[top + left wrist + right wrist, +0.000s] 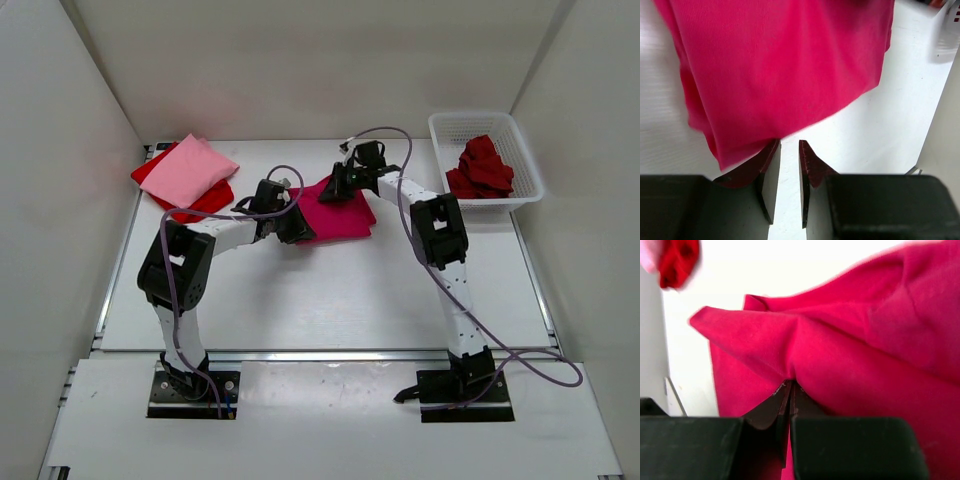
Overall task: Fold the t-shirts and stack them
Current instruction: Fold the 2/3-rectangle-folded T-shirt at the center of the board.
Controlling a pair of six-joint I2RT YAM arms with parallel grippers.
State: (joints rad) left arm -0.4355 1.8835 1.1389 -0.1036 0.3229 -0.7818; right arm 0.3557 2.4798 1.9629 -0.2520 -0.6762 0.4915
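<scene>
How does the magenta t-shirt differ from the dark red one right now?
The magenta t-shirt lies mostly flat on the table; the dark red t-shirt sits crumpled in the basket. The right end effector pinches the magenta one; nothing touches the dark red one. Both are unstacked.

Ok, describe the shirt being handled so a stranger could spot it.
At the centre of the white table, between the arms, lies the magenta t-shirt, its edge pinched by the right gripper. Only it is magenta: the pink t-shirt and bright red t-shirt lie far left, the dark red t-shirt in the basket.
</scene>
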